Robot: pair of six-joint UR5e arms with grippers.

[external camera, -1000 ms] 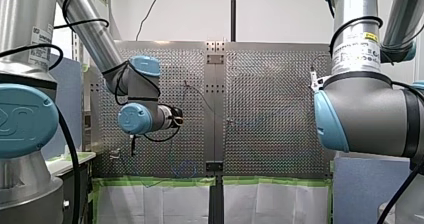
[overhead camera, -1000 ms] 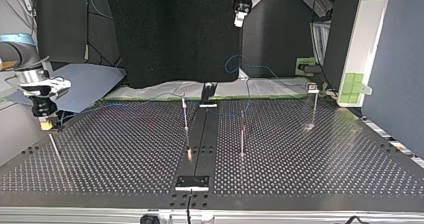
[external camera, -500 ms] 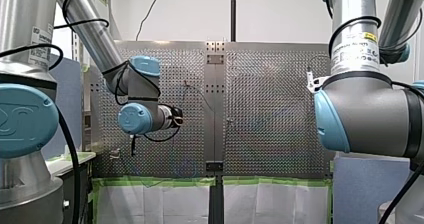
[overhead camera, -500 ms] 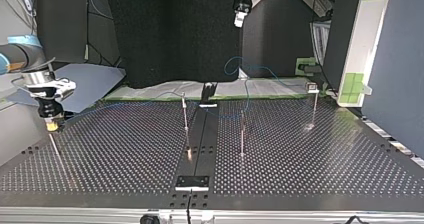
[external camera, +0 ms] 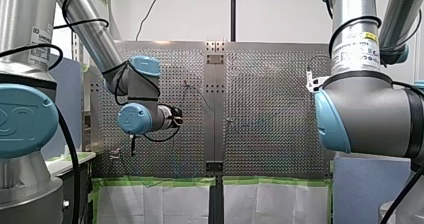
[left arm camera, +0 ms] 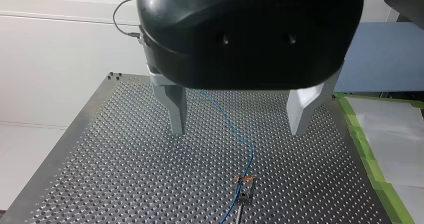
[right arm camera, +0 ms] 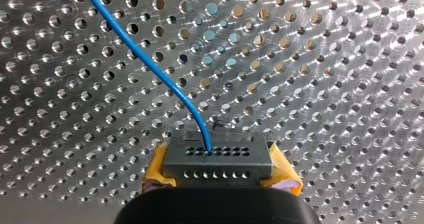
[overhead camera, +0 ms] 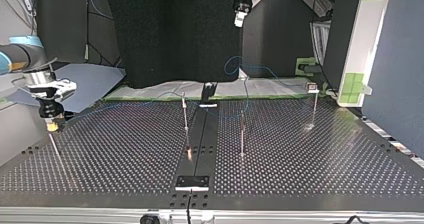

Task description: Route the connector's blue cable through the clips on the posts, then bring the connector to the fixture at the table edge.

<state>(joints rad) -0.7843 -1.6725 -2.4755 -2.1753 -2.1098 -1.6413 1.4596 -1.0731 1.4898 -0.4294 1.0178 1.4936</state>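
While the front view looks over the perforated counter (external camera: 270,149), my left arm (external camera: 137,116) reaches in above its left half and my right arm (external camera: 365,114) fills the right side near the camera. Neither hand shows clearly here, so I cannot tell their state from this view.

Seen in the top view, my right hand (overhead camera: 51,126) hangs low at the counter's left edge, just above a thin post (overhead camera: 56,151), and it shows yellow at its tip. My left hand (overhead camera: 240,20) hangs high over the far middle, well apart from the counter. Three more posts stand there: one (overhead camera: 185,115) just left of the dark middle strip (overhead camera: 202,134), one (overhead camera: 242,134) just right of it, and one (overhead camera: 314,106) far to the right. The blue cable (overhead camera: 235,64) makes a loop beyond the far edge. A black fixture (overhead camera: 192,182) sits at the near edge, at the end of the strip.

Through the left wrist view, the left hand's fingers (left arm camera: 177,109) stand wide apart and hold nothing. Far below them the cable runs over the counter to a post with a clip (left arm camera: 244,186).

Through the right wrist view, the right hand's yellow pads (right arm camera: 156,166) press on both sides of the dark grey connector (right arm camera: 217,159). The cable leaves one hole of its upper row and curves away over the counter.
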